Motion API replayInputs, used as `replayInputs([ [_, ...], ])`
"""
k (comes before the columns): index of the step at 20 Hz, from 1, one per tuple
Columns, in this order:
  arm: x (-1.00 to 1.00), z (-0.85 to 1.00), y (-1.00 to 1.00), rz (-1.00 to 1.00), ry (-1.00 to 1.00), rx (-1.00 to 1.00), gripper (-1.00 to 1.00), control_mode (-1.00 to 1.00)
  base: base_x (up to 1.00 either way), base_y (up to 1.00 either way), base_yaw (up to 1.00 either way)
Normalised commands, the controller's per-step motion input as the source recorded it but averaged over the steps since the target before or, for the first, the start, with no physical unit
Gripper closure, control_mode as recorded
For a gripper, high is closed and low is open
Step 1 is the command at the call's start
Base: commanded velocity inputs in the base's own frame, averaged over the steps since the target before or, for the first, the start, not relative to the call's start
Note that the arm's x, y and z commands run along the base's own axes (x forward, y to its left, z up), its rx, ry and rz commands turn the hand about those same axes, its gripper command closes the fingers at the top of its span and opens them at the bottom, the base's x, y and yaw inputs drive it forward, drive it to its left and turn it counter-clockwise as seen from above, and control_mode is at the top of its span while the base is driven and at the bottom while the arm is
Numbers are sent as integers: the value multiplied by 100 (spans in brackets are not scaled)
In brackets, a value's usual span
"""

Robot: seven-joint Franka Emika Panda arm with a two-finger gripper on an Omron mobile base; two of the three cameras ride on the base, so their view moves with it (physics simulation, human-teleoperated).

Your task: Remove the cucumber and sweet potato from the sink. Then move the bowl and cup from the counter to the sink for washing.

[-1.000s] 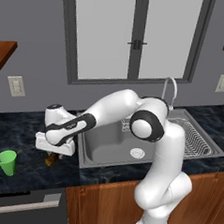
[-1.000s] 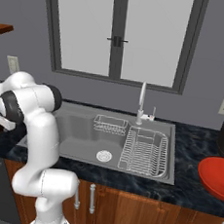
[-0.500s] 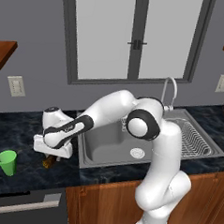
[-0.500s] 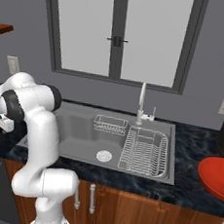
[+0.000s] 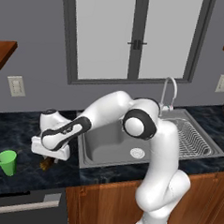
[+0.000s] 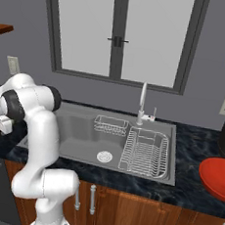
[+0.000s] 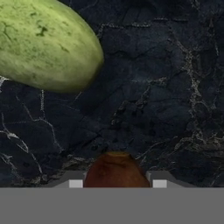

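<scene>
- The sweet potato (image 7: 115, 169) sits between your gripper's (image 7: 117, 183) two fingertips in the hand view, a reddish-brown lump with the light grey pads (image 7: 75, 180) set partway apart against its sides, so the hand is pinching it.
- In the left base view you see the same brown lump (image 5: 47, 163) under the gripper (image 5: 49, 160), low over the counter (image 5: 30, 174) left of the sink (image 5: 107, 146); whether it touches the stone you cannot tell.
- The cucumber (image 7: 46, 43) lies on the dark marbled counter (image 7: 166, 96) ahead of the hand, pale green and mottled, apart from the sweet potato.
- The cup (image 5: 7, 162), bright green, stands upright on the counter left of the gripper, near it but not touching.
- The sink basin (image 6: 78, 130) is grey steel with a round white drain (image 6: 104, 156), a wire basket (image 6: 110, 125) at its back wall and a wire dish rack (image 6: 145, 152) on its right side.
- The curved faucet (image 6: 142, 103) rises behind the basin, between basket and rack.
- The bowl (image 6: 217, 177), red and wide, rests on the counter at the far right of the right base view, well apart from the sink.
- Behind the sink you have a grey wall with a window (image 5: 137, 35), a wall outlet (image 5: 15, 86) at left, and wooden cabinets (image 6: 124, 209) below the counter.
</scene>
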Motion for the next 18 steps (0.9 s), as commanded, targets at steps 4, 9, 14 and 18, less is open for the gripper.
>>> replayInputs([
  [4, 0, -16, 5, -2, 0, 0, 100, -100, 0, 0, 0],
  [9, 0, -15, 12, -2, 0, 0, 100, -100, 0, 0, 0],
  [14, 0, -6, 6, 0, 0, -1, -100, -100, 0, 0, 0],
  [18, -3, 0, 2, 0, -2, -2, -100, -100, 0, 0, 0],
])
